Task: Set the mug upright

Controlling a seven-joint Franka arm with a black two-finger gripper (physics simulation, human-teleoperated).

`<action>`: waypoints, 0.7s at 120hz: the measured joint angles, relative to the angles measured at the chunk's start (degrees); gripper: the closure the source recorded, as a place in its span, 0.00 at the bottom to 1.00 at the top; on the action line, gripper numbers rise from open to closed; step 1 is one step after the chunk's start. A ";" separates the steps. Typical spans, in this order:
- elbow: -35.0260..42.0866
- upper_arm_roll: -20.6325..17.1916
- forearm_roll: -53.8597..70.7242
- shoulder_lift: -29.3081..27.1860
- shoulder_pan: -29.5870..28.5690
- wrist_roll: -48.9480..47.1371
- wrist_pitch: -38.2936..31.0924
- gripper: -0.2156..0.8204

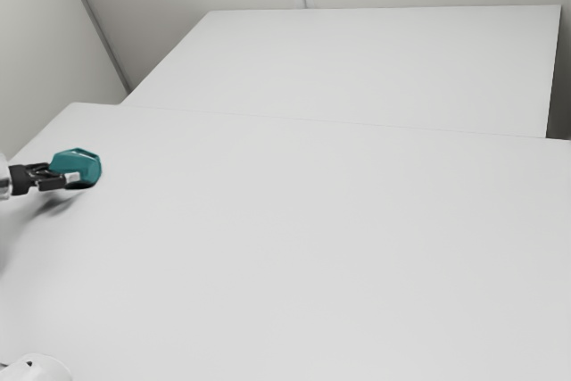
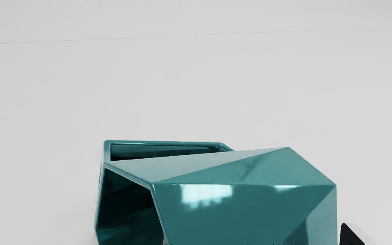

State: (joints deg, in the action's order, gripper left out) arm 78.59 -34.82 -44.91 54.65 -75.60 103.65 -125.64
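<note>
Where the smooth white table (image 1: 294,238) spreads out, the glossy teal mug (image 1: 82,168), sharply faceted with a squared handle, is tipped sideways; right at it is the black gripper (image 1: 62,177), seemingly touching, though whether open or gripping I cannot tell.
</note>
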 joint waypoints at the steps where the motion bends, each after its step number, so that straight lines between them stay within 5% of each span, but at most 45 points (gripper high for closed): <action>1: 0.00 -0.02 0.00 -0.01 0.01 0.01 -0.01 0.36; 47: -0.18 -2.57 0.39 -1.58 0.15 0.01 -0.68 0.82; 84: -0.51 -3.82 0.65 -2.44 0.22 -0.59 -1.76 0.93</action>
State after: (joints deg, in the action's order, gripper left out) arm 78.08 -38.64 -44.26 52.21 -75.38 103.05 -127.40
